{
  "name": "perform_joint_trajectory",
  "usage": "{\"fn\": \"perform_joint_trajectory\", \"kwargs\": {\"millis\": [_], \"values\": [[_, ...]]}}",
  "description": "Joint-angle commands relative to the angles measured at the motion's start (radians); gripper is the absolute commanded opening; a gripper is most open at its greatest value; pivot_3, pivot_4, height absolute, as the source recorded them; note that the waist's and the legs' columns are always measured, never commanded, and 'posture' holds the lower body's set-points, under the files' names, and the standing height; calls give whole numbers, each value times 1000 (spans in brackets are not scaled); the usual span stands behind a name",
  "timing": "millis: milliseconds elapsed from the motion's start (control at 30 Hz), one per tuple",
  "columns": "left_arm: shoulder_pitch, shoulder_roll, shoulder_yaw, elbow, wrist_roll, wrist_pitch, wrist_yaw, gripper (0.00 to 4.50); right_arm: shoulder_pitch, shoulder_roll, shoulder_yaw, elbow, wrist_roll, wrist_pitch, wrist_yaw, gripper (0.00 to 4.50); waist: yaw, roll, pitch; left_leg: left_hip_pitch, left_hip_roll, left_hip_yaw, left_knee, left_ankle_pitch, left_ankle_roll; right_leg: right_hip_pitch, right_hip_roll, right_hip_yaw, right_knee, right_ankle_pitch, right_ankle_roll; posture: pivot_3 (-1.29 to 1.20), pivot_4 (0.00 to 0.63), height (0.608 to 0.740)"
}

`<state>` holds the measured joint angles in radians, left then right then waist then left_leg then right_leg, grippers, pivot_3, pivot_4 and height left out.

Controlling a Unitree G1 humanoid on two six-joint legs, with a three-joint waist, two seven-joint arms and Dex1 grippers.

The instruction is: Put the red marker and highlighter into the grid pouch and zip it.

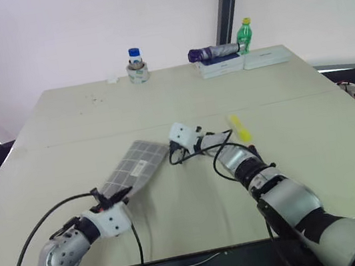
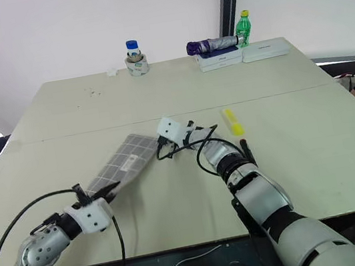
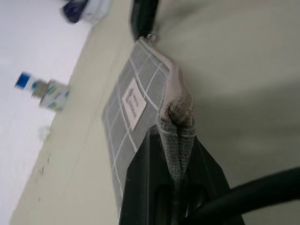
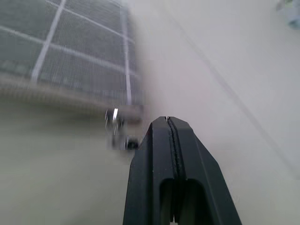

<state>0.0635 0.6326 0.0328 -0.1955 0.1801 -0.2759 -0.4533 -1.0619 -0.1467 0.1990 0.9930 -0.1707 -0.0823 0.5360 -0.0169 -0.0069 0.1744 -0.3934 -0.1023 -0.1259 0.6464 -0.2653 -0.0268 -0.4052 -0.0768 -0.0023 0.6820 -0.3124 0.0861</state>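
Observation:
The grid pouch (image 1: pixel 135 166) lies slantwise at the middle of the table, grey with white lines and a small white label (image 3: pixel 133 102). My left gripper (image 1: pixel 117 198) is shut on the pouch's near end, and the fabric is pinched between its fingers (image 3: pixel 140 187). At the pouch's far end my right gripper (image 4: pixel 167 120) is shut with nothing between its fingers. The metal zipper pull (image 4: pixel 115 124) sits just beside its tip. The yellow highlighter (image 1: pixel 239 128) lies on the table to the right of the right wrist. The red marker is out of view.
Along the table's far edge stand a blue-capped bottle in a tape roll (image 1: pixel 136 65), a folded purple umbrella (image 1: pixel 213 52) on white boxes (image 1: pixel 247 61), and a green bottle (image 1: pixel 244 33). Black cables loop off both wrists.

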Motion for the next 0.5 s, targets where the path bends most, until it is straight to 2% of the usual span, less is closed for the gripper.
{"fn": "perform_joint_trajectory", "kwargs": {"millis": [33, 133, 200, 333, 500], "values": [[-13, -37, 38, -112, -75, 77, 8, 0, 32, -65, -80, -274, 98, 89, 75, 1361, 0, 0, 0, 0, 0, 0, 0, 0, 0, 0, 0, 0, 0, 0, 0, 0, 150, 740], [-8, -76, 31, -176, -154, 144, -13, 0, 146, -146, -123, -608, 211, 271, 194, 2782, 3, 0, 0, 0, 0, 0, 0, 0, 0, 0, 0, 0, -1, 0, 0, 0, 150, 740], [-5, -83, 32, -209, -207, 177, -42, 0, 223, -230, -102, -751, 205, 305, 261, 2782, 3, 0, 0, -1, 0, 0, 0, 0, 0, 0, 0, 0, -1, 0, 0, 0, 150, 740], [-9, -75, 38, -244, -263, 217, -80, 0, 315, -342, -79, -898, 225, 399, 354, 2782, 3, 0, 0, -1, 0, 0, 0, -1, 1, 0, 0, 0, -1, 0, 0, 0, 150, 740], [-18, -68, 28, -244, -287, 222, -121, 0, 348, -340, -71, -927, 239, 467, 356, 2782, -1, 0, 0, 1, 2, 0, 0, -2, 4, 1, 1, 0, 0, 0, 0, 0, 150, 740]]}}
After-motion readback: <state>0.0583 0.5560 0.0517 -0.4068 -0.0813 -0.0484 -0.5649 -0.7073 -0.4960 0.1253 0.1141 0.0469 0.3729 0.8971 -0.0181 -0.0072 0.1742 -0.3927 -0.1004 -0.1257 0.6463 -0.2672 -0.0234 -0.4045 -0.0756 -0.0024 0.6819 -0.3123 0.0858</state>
